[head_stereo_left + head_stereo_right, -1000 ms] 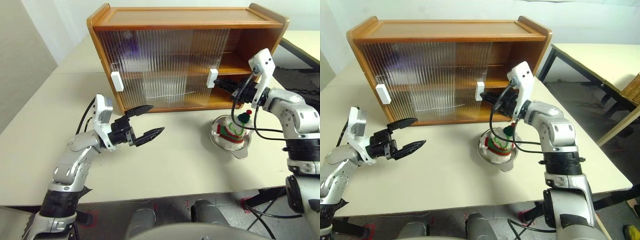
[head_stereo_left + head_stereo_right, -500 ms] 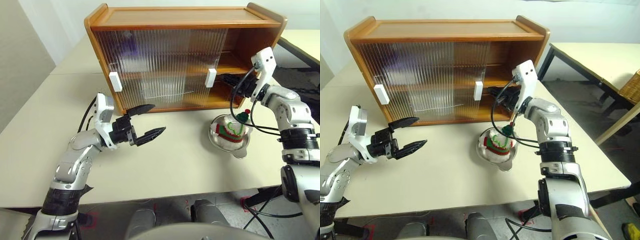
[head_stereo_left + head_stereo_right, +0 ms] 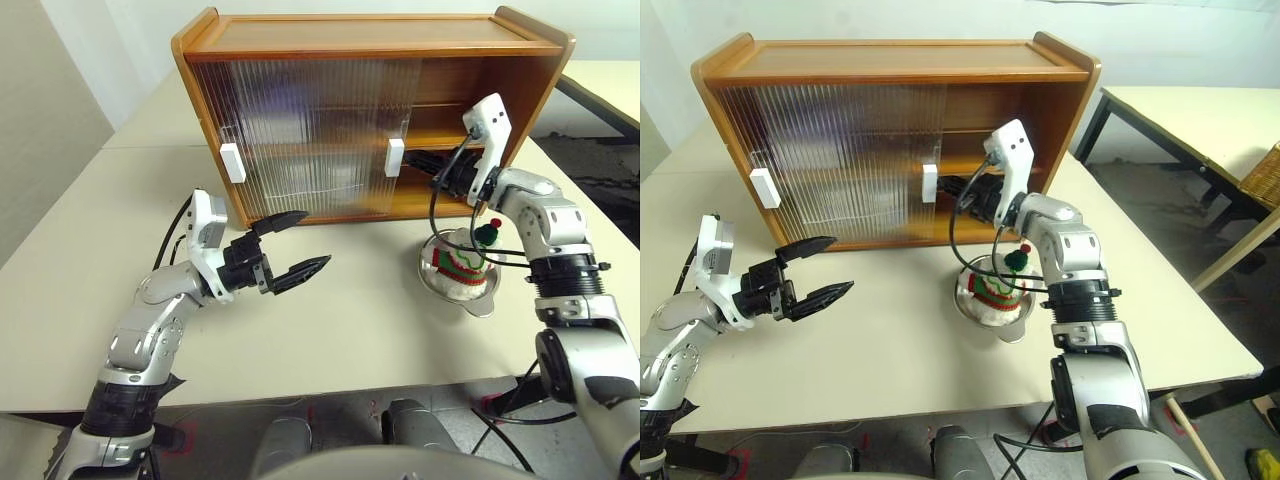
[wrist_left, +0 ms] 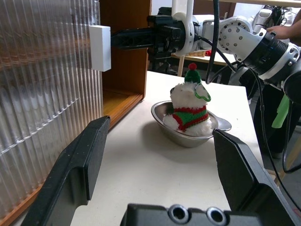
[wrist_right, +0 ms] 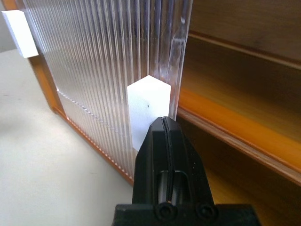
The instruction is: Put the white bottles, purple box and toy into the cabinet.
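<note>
While right gripper (image 3: pixel 412 158) pinched together | toy (image 3: pixel 462 262): fluffy white, red-green trim | left gripper (image 3: pixel 296 243) apart

The right gripper (image 5: pixel 165 123), fingers pressed together, has its tips against the white block handle (image 5: pixel 148 109) of a ribbed translucent sliding door (image 5: pixel 113 61). Beside the door, the cabinet's orange-brown wooden shelf (image 5: pixel 235 127) lies exposed.

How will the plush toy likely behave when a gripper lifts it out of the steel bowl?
The toy looks fluffy, so it will probably squash under the fingers and weigh little. It sits loose in the shiny bowl, so the bowl may slide or rock if nudged. Its small hat seems floppy, a poor grip point.
</note>
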Controlling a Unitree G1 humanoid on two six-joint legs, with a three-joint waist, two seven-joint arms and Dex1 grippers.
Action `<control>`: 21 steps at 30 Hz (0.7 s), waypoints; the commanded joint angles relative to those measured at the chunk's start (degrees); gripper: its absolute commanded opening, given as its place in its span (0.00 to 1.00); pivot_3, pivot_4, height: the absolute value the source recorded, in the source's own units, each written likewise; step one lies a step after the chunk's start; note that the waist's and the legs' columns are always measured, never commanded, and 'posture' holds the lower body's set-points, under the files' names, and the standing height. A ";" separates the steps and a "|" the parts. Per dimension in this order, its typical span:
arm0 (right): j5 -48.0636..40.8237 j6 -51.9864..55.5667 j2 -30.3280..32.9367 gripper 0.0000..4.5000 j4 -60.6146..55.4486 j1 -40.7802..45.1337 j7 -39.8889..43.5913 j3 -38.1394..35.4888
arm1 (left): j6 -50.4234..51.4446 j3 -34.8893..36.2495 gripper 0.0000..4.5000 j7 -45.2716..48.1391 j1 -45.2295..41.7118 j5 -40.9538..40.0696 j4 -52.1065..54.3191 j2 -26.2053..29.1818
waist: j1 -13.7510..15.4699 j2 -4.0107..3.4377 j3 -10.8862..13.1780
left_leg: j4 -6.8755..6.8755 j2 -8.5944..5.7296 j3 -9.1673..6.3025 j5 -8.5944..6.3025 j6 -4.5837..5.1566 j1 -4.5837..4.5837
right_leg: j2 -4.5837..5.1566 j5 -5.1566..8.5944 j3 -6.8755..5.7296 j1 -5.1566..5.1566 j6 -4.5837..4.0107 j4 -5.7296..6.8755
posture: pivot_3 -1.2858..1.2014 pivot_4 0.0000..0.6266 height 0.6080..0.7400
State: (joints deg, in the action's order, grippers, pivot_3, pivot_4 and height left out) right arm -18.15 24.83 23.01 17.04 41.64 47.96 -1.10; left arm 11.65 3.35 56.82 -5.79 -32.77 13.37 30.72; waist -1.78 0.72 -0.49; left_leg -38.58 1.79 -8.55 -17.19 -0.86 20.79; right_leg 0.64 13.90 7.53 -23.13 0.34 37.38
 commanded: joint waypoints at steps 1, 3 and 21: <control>-0.30 1.40 -0.89 0.00 -2.09 0.56 -0.29 1.12 | -0.30 -0.29 1.00 -0.13 0.36 0.92 0.56 0.26 | 0.01 0.00 0.00 | 0.00 0.00 0.00 0.00 0.00 -0.05 | 0.00 -0.01 0.00 -0.01 -0.01 0.00 | 0.49 0.00 1.00; -0.29 1.79 -1.36 0.00 -2.48 0.69 -0.40 1.24 | -0.30 -0.29 1.00 -0.22 0.37 0.94 0.58 0.22 | 0.06 0.00 0.00 | 0.00 0.00 0.00 0.00 0.00 -0.04 | 0.00 0.00 0.00 -0.02 -0.01 -0.01 | 0.49 0.00 1.00; -0.60 -1.55 10.59 0.00 -0.89 -1.09 -0.08 -6.25 | -0.60 -2.17 1.00 1.54 -2.72 1.37 -2.92 -0.73 | 0.13 -0.01 0.00 | -0.13 0.01 0.00 -0.01 -0.03 0.08 | 0.00 -0.04 0.03 -0.06 -0.10 -0.03 | 0.46 0.00 1.00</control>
State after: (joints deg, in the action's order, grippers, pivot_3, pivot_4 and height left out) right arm -18.05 23.63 32.87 17.39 41.39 47.47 -5.95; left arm 11.53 2.35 57.61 -7.52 -32.28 11.85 30.31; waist -1.65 0.72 -0.49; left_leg -38.71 1.80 -8.54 -17.20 -0.90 20.88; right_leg 0.64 13.86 7.56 -23.19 0.24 37.35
